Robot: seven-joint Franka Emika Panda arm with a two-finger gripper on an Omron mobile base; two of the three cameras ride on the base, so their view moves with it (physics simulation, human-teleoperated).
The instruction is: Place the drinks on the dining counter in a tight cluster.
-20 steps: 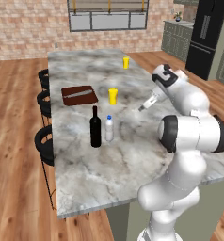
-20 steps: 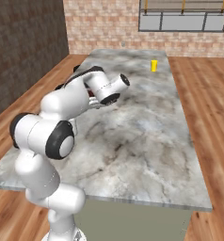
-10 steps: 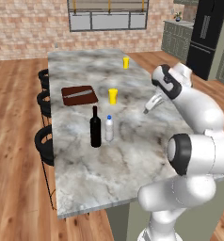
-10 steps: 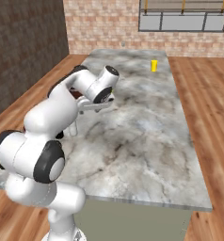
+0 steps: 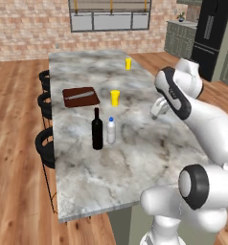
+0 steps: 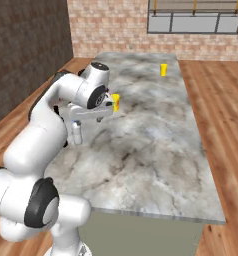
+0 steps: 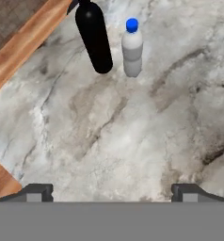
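Hovering above the grey-veined marble surface [image 5: 135, 158], the two-finger tool [image 7: 112, 190] has its dark tips spread wide with nothing between them. Ahead of it in the hand view, close together, stand a tall glossy black wine bottle [image 7: 94, 37] and, just beside it, a small whitish ribbed bottle with a blue cap [image 7: 132, 48], both upright. Farther along sit a yellow cup [image 5: 115, 97], a flat brown rectangular board [image 5: 81, 96] and a second yellow cup [image 5: 128, 63].
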